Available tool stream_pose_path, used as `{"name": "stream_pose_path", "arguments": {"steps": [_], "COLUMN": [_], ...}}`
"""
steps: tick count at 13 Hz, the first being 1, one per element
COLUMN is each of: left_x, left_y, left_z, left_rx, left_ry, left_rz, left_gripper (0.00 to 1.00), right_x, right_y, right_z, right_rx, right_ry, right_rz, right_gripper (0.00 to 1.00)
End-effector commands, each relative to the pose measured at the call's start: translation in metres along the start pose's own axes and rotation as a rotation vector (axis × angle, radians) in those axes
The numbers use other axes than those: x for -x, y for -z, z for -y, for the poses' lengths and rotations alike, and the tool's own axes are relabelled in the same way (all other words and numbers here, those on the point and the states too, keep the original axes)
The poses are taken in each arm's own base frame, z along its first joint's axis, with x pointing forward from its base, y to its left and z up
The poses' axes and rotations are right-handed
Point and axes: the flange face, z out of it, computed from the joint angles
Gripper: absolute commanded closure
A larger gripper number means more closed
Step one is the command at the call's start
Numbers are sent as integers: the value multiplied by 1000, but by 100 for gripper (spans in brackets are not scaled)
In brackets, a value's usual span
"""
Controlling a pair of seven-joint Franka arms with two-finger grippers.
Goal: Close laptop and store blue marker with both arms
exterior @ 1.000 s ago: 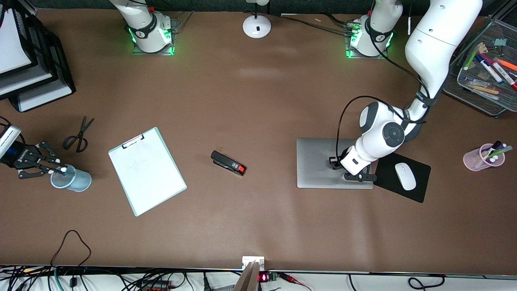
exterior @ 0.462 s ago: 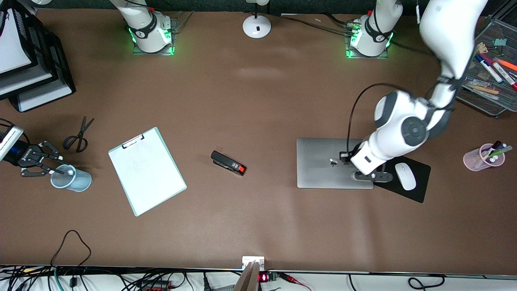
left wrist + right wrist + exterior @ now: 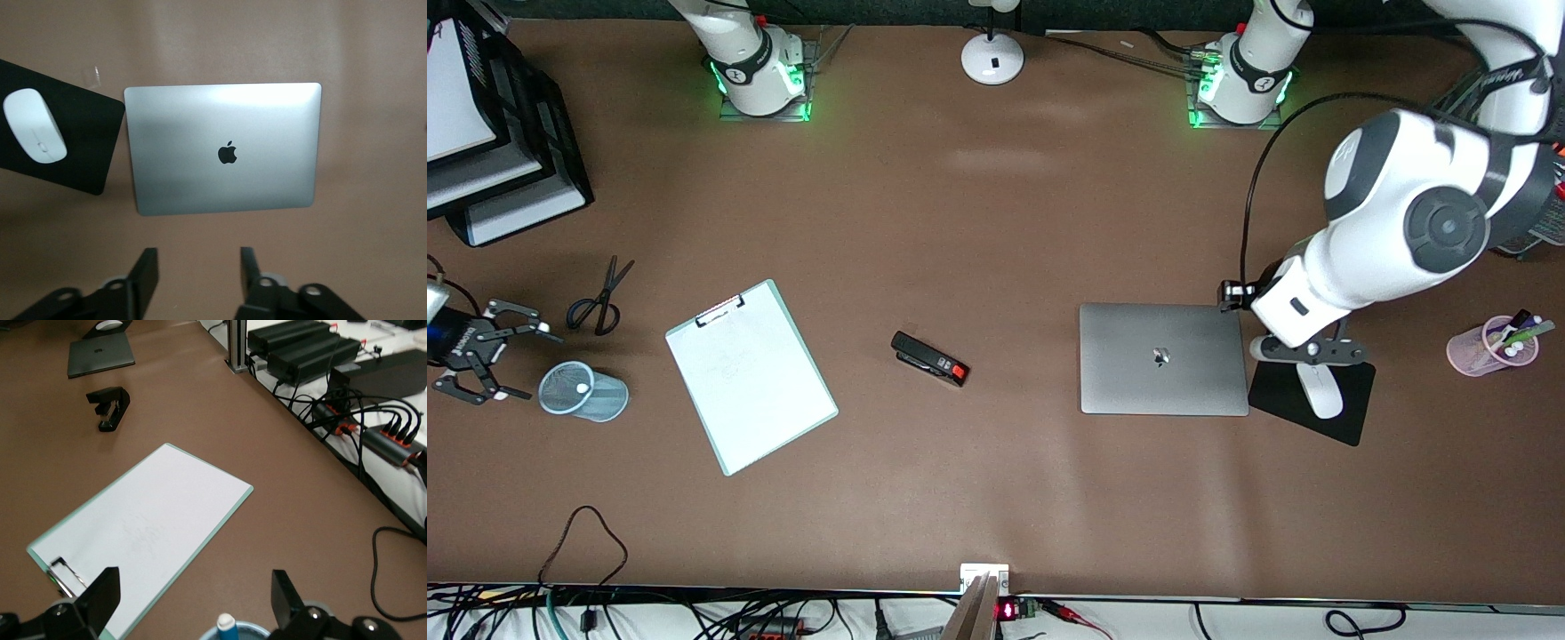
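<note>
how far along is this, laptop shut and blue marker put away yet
The laptop lies shut, lid logo up. The blue marker stands in the blue cup. The right gripper and left gripper are both open and empty. Nothing visible is left.

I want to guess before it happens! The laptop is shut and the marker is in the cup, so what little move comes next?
Probably both arms just back away and rest. The laptop lies flat and closed, and the blue marker stands in the blue cup. The left pincer hangs open and empty over the mouse pad; the right pincer is open beside the cup.
</note>
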Motion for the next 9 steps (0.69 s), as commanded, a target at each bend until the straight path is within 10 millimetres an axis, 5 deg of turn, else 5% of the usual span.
{"name": "stream_pose_path", "arguments": {"steps": [1,5,9], "left_x": [10,6,-1], "left_y": [27,66,93], "left_z": [2,14,34], "left_rx": [-29,-52,-140], "left_ry": [-8,-15,-172], "left_rz": [8,-53,-104], "left_gripper": [0,0,0], "right_x": [-70,-153,-211], "right_y": [13,27,32], "right_z": [16,42,73], "right_rx": [-13,39,104], "right_ry": [-108,-267,-466], "right_rz": [113,296,434], "right_gripper": [0,0,0]}}
